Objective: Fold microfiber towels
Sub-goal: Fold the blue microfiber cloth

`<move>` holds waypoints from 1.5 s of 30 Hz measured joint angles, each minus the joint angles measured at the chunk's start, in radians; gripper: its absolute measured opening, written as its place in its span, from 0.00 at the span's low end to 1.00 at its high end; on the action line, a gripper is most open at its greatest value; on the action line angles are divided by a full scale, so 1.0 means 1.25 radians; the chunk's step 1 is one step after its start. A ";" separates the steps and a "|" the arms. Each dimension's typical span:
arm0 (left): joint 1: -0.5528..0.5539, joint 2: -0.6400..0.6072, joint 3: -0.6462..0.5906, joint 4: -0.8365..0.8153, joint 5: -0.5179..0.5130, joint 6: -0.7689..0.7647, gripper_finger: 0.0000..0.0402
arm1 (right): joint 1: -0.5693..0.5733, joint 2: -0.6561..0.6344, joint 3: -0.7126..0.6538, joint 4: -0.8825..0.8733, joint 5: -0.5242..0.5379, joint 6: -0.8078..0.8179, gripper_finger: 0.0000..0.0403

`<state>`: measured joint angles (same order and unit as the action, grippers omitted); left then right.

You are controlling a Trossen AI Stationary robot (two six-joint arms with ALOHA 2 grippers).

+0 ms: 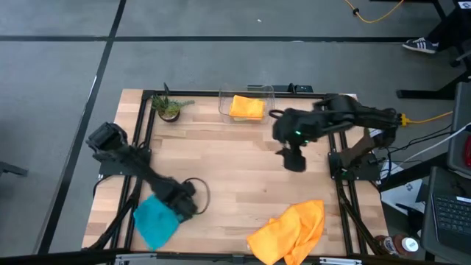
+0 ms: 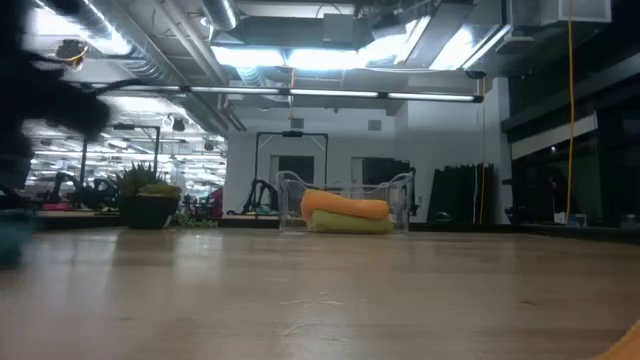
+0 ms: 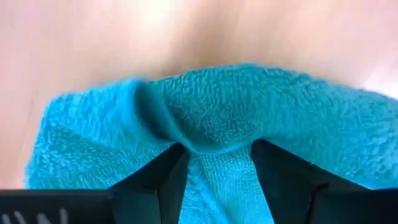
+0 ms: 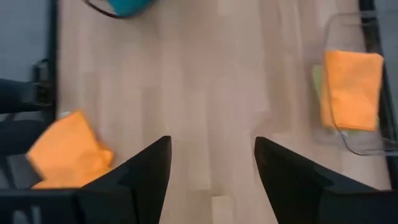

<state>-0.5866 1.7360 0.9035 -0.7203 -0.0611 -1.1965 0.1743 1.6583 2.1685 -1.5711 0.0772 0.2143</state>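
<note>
Wooden slat tabletop (image 1: 243, 173), light grain, black frame around it, and my left gripper (image 3: 214, 165) is down at the near left corner, part open, with a ridge of the teal towel (image 1: 156, 221) between its fingers. Fluffy looped pile, bunched into a fold. My right gripper (image 4: 211, 180) hangs over the table's middle-right with its fingers spread and nothing in them. A loose orange towel (image 1: 289, 232) lies crumpled at the near edge, well apart from the teal one. At the far edge, the clear plastic bin (image 1: 224, 103) holds a folded orange towel (image 2: 345, 205) stacked on a lime green one (image 2: 350, 223). A small potted plant (image 1: 169, 107) sits just left of it.
</note>
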 joint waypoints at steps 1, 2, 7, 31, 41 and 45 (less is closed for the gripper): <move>0.026 0.008 0.005 0.052 -0.065 0.034 0.45 | 0.013 -0.010 0.000 0.000 0.000 0.009 0.58; 0.055 0.020 0.014 0.116 -0.140 0.076 0.45 | 0.027 -0.017 0.000 0.000 0.000 0.016 0.58; 0.186 0.041 0.080 0.286 -0.314 0.314 0.45 | 0.079 -0.043 0.000 0.000 0.007 0.057 0.58; 0.131 0.060 0.184 -0.007 -0.202 0.229 0.45 | 0.153 0.002 0.000 0.000 0.314 0.098 0.58; 0.129 0.069 0.184 0.005 -0.224 0.282 0.45 | 0.086 0.039 0.000 0.000 0.290 0.093 0.58; 0.129 0.083 0.184 0.013 -0.211 0.315 0.45 | 0.057 0.055 0.000 0.000 0.247 0.091 0.58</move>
<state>-0.4259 1.8399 1.1336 -0.7043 -0.3246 -0.8027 0.2460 1.7273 2.1689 -1.5711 0.3856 0.3283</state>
